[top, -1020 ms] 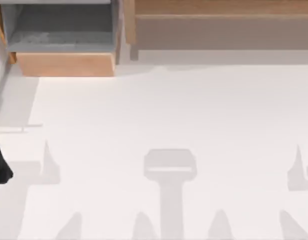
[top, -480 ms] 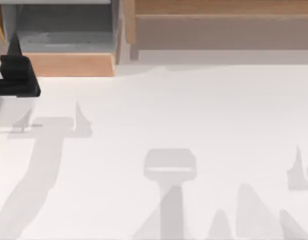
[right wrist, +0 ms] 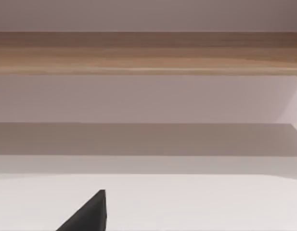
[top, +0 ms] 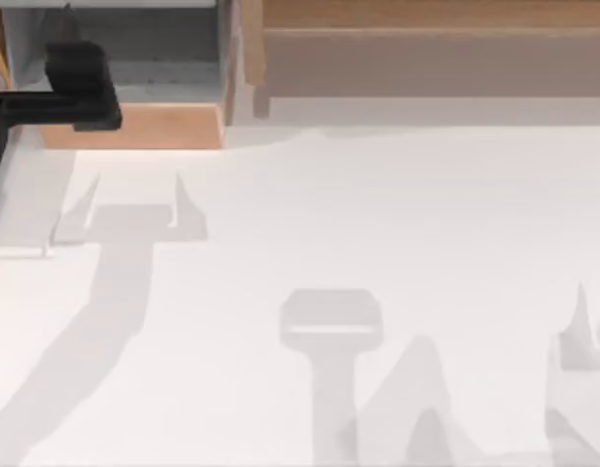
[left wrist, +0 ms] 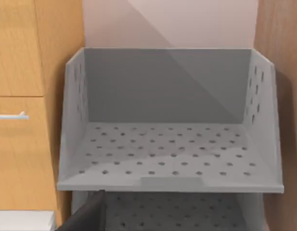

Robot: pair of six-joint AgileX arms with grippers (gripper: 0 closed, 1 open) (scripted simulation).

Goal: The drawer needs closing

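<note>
A grey two-tier rack stands at the table's far left, with a light-wood front panel below it. My left gripper (top: 81, 73) hovers over the left front part of the rack, just above the front panel, pointing into it, open and holding nothing. In the left wrist view the grey perforated rack (left wrist: 170, 154) lies straight ahead, with one dark finger (left wrist: 85, 216) at the picture's edge. My right arm is parked; one of its fingers (right wrist: 90, 214) shows over the bare table, the gripper open.
A long wooden shelf unit (top: 426, 49) runs along the far edge to the right of the rack, also seen as the shelf unit (right wrist: 148, 53). A wooden cabinet front with a metal handle (left wrist: 11, 115) stands beside the rack. The white table (top: 377, 214) spreads in front.
My left gripper has come in from the table's left edge, moving away and to the right, until it is at the front of the grey rack. The front panel below the rack has not shifted.
</note>
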